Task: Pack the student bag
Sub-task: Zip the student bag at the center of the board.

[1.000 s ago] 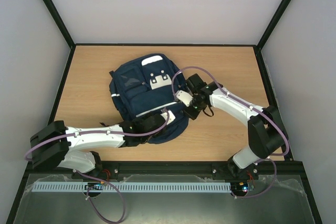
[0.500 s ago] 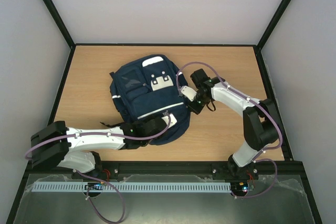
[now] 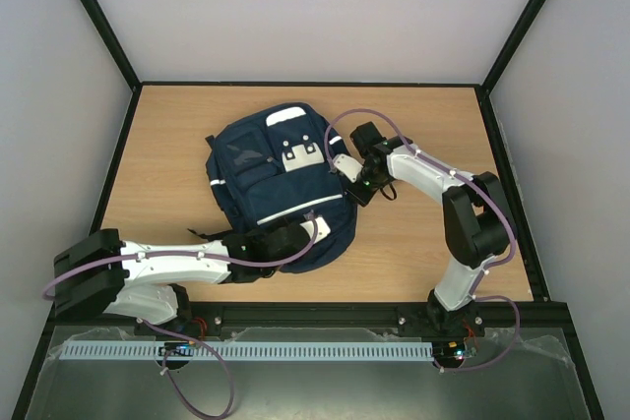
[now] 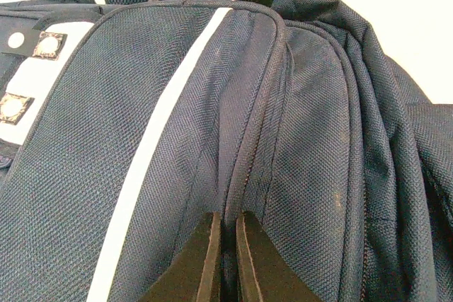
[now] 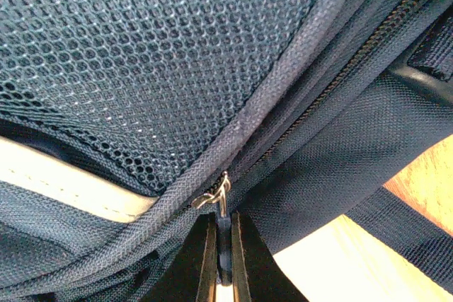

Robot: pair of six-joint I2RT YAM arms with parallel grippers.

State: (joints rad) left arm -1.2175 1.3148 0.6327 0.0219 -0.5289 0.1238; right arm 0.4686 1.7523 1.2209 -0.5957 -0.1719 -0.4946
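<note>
Between the shut fingers of the right tool sits the metal zipper pull, on the right edge of the student bag. Also the left tool is closed, its tips against a seam at the bag's near end. The bag lies flat in the middle of the wooden surface.

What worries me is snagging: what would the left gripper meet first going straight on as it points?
The student bag itself: the left gripper is shut right at the bag's zip seam, apparently pinching the navy fabric there, so any advance presses straight into it. Depth beyond is unclear.
</note>
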